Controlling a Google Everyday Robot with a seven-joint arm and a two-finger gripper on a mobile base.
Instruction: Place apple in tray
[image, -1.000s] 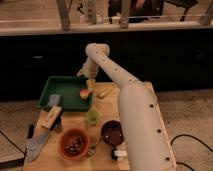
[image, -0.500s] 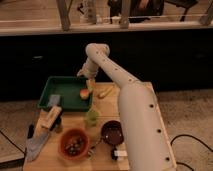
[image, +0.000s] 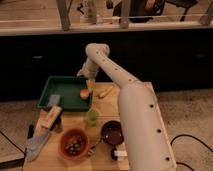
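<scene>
The dark green tray (image: 62, 86) lies at the table's back left. The apple (image: 83, 93), small and orange-red, shows inside the tray close to its right rim. My gripper (image: 89, 85) hangs at the end of the white arm, just above and right of the apple, over the tray's right rim. I cannot tell whether it touches the apple.
A yellow banana-like piece (image: 105, 91) lies right of the tray. A small green cup (image: 92, 116), an orange bowl (image: 74, 142) and a dark brown bowl (image: 112, 132) stand nearer the front. A blue item (image: 54, 100) sits in the tray. A wooden block (image: 50, 118) lies at the left.
</scene>
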